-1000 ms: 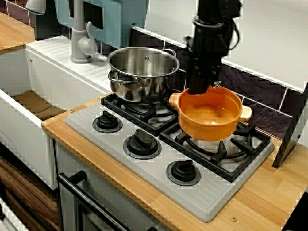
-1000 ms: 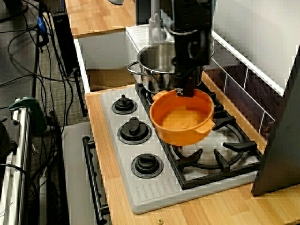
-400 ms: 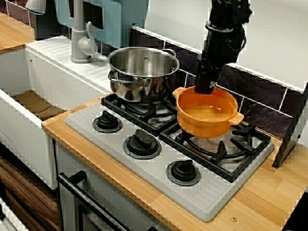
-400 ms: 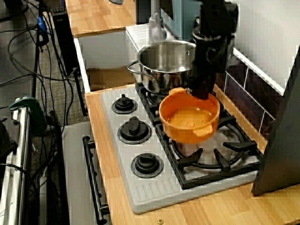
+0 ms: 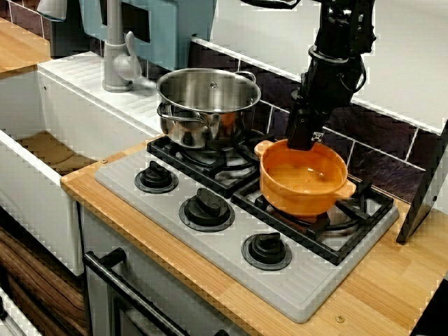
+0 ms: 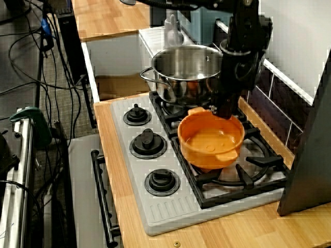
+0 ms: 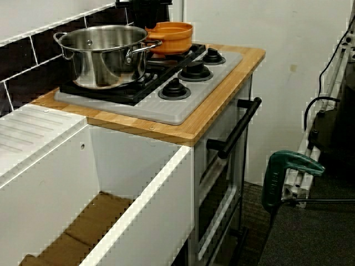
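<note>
An orange pot (image 5: 304, 178) with two small handles sits low over the right-hand burner grate (image 5: 364, 210) of the stove; I cannot tell whether its base touches the grate. My gripper (image 5: 302, 140) comes down from above and is shut on the pot's rear left rim. From the side view the same gripper (image 6: 220, 111) pinches the orange pot (image 6: 211, 139) at its far edge. In the view from the sink end, the orange pot (image 7: 169, 30) shows behind the steel pot (image 7: 102, 52), and the gripper is mostly cut off at the top.
A steel pot (image 5: 208, 105) stands on the left rear burner, close to the orange pot. Three black knobs (image 5: 206, 208) line the stove front. A sink (image 5: 42, 150) and faucet (image 5: 115, 49) lie left. A dark panel (image 5: 427, 189) leans at the right; tiled wall (image 5: 378, 133) behind.
The gripper has carried the orange pot toward the rear right and lowered it onto or just above the right burner grate. The arm now leans further toward the wall.
</note>
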{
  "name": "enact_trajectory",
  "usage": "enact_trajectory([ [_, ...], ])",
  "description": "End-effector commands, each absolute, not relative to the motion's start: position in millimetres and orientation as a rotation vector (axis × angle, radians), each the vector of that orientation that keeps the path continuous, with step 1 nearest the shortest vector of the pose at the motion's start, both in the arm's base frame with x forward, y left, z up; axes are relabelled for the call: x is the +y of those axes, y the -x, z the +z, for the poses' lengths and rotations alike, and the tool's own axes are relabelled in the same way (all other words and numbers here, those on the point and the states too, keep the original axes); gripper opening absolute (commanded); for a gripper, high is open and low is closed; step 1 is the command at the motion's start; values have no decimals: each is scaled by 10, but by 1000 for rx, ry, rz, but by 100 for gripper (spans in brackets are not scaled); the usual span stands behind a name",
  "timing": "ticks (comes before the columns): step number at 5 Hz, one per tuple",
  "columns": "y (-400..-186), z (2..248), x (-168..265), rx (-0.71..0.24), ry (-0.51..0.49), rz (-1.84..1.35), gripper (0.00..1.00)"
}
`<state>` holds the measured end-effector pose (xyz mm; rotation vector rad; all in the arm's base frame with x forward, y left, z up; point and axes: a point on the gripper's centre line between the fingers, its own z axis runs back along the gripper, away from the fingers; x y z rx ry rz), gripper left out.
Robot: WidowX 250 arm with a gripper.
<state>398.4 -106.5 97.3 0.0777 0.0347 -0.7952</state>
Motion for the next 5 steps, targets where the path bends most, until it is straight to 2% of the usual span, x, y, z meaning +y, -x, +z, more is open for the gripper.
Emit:
enact_trajectory([
  [1, -3914, 1233, -1016, -65, -132, -813, 100],
  [2, -3935, 1276, -1025, -131, -69, -845, 100],
  [3, -3926, 1272, -1102, -123, -7, -975, 100],
  [5, -3939, 1314, -1171, -168, 18, -1175, 100],
])
